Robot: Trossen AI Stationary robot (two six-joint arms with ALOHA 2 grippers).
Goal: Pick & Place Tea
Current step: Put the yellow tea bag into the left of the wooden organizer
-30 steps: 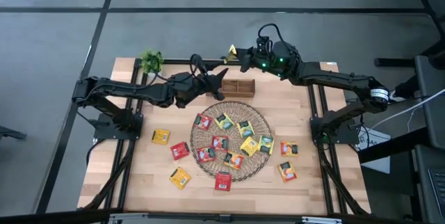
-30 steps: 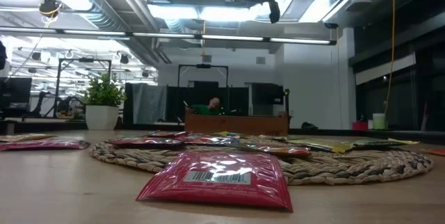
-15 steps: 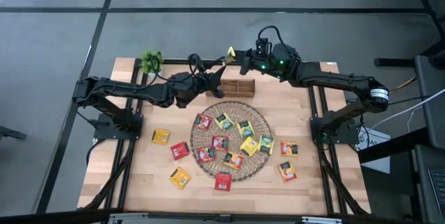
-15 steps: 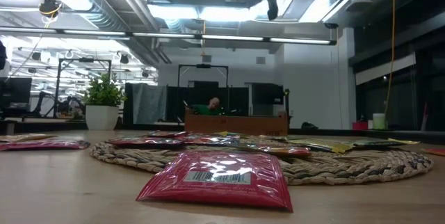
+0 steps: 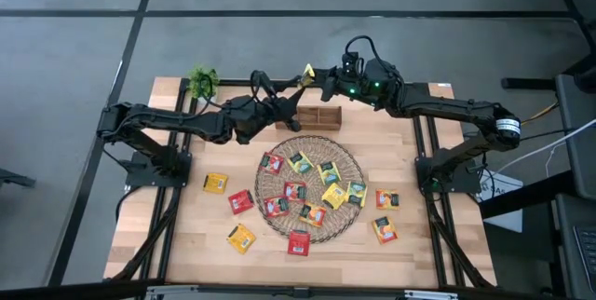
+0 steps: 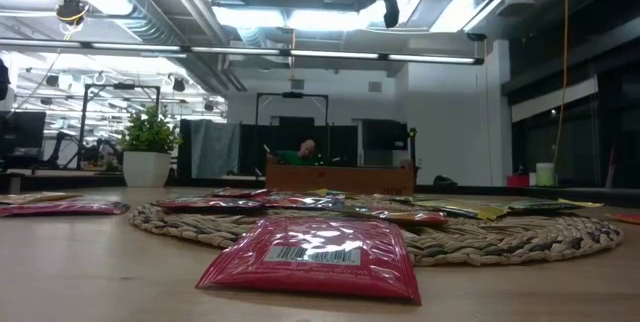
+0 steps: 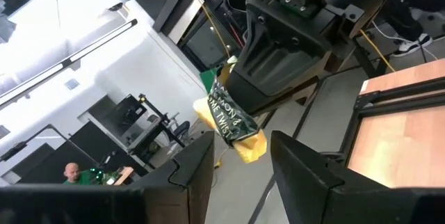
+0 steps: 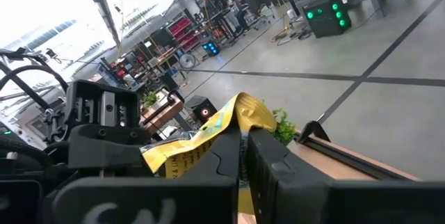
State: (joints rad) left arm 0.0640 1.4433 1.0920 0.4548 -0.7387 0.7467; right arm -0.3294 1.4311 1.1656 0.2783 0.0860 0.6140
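Observation:
High over the table's far edge, my right gripper (image 5: 318,78) is shut on a yellow tea sachet (image 5: 308,72). My left gripper (image 5: 296,99) points at it from the table's left with its fingers open. In the left wrist view the sachet (image 7: 233,123) shows just past the left fingertips (image 7: 207,140), in line with the gap between them; I cannot tell whether they touch it. Several red, yellow and orange sachets lie flat on the round wicker mat (image 5: 346,155). Others lie on the wood around it, among them a red one (image 6: 315,257) nearest the low camera. My right gripper pinches the yellow sachet between its two fingers (image 8: 268,156). Its upper part (image 7: 224,90) is in the hold, and a corner (image 8: 245,107) sticks out past the fingertips. The fingers come in level from the table's right. The sachet sticks out crumpled past them, lifted clear of the table.
A wooden compartment box (image 5: 318,116) stands on the table under both grippers. A small potted plant (image 5: 202,81) stands at the far left corner. Bare wood lies along the table's near edge. In the low view a person (image 6: 308,149) sits in the room behind.

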